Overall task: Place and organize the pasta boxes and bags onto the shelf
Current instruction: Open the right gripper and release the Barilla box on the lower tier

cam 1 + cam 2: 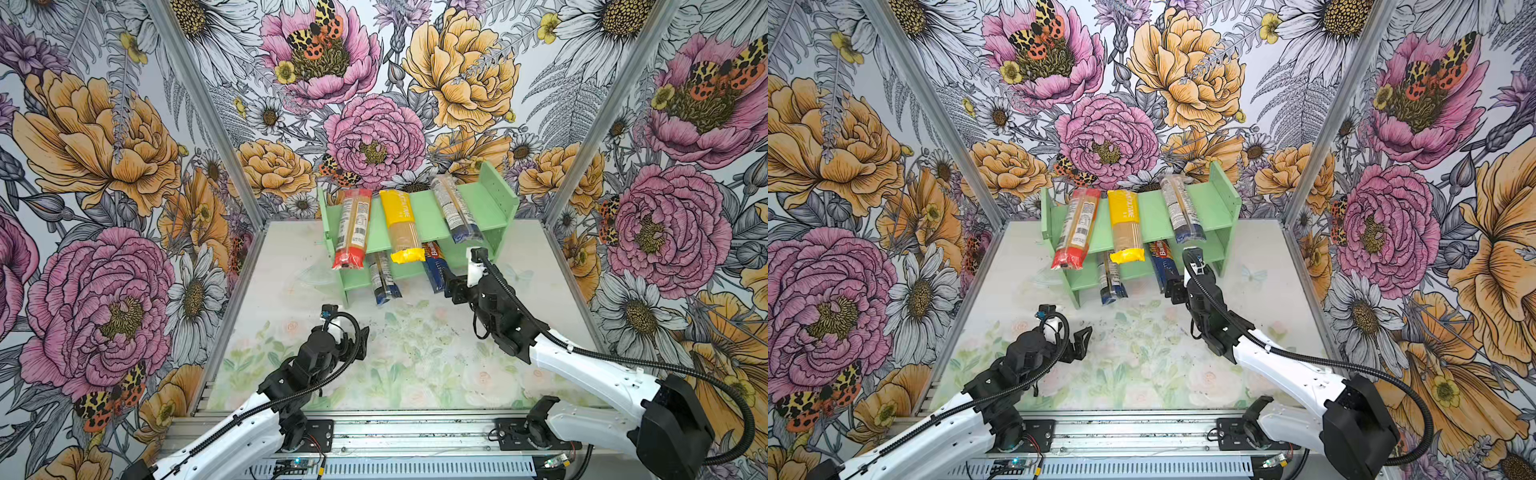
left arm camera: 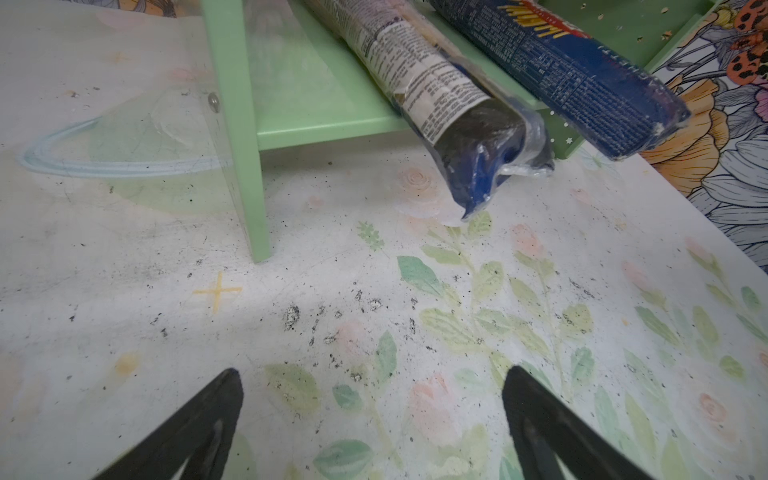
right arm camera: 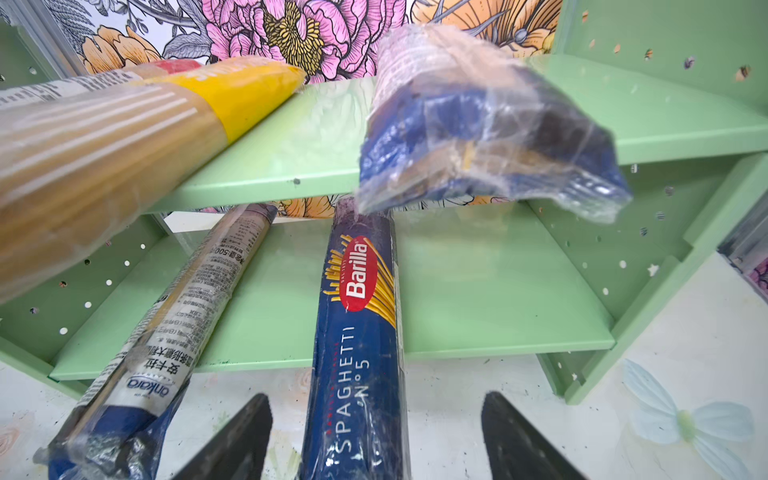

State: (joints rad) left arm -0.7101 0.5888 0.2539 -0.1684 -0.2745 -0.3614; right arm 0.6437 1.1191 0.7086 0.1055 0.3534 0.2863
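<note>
Lying between the parted right fingers (image 3: 239, 440), the Barilla box (image 3: 357, 353)

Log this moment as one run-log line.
right gripper: open, straddling dark blue cardboard Barilla box on mint-green wooden shelf lower tier | left gripper: open, empty, above table

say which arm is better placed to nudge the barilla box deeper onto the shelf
Right. The right gripper sits open around the near end of the Barilla box, which overhangs the lower shelf; the left gripper hovers open over the table, farther off.
</note>
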